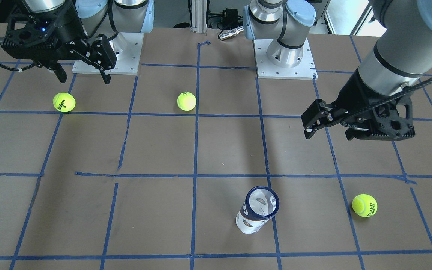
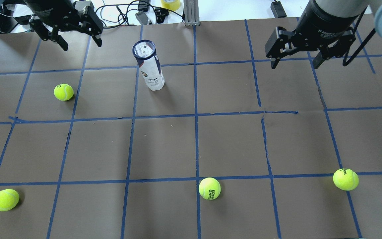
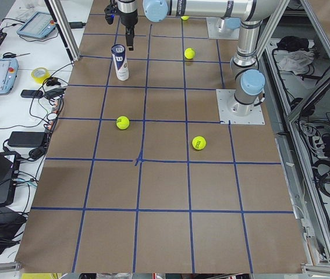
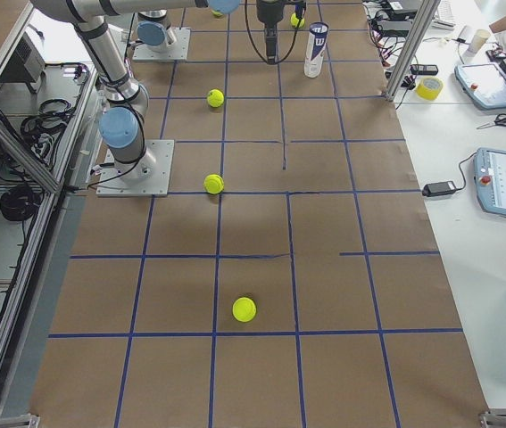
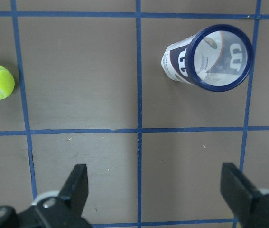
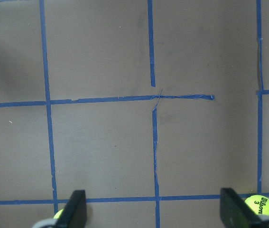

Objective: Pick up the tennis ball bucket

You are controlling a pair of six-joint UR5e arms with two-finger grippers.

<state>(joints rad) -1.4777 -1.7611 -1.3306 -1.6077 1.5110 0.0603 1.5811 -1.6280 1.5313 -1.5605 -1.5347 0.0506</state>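
The tennis ball bucket [image 2: 148, 66] is a slim white and navy can with a navy rim. It stands upright on the brown table, on the far left part in the overhead view. It also shows in the front view [image 1: 256, 210] and the left wrist view [image 5: 209, 58], open top up. My left gripper [image 2: 81, 44] is open and empty, held above the table to the left of the can and apart from it; the can lies ahead and to the right of its fingers [image 5: 77, 186]. My right gripper [image 2: 294, 64] is open and empty, high over the far right.
Yellow-green tennis balls lie loose on the table: one left of the can [image 2: 63, 92], one at the near left [image 2: 6, 199], one near the middle [image 2: 209, 188], one at the near right [image 2: 345, 179]. Blue tape lines grid the table. Cables and a tape roll [image 2: 170, 4] lie past the far edge.
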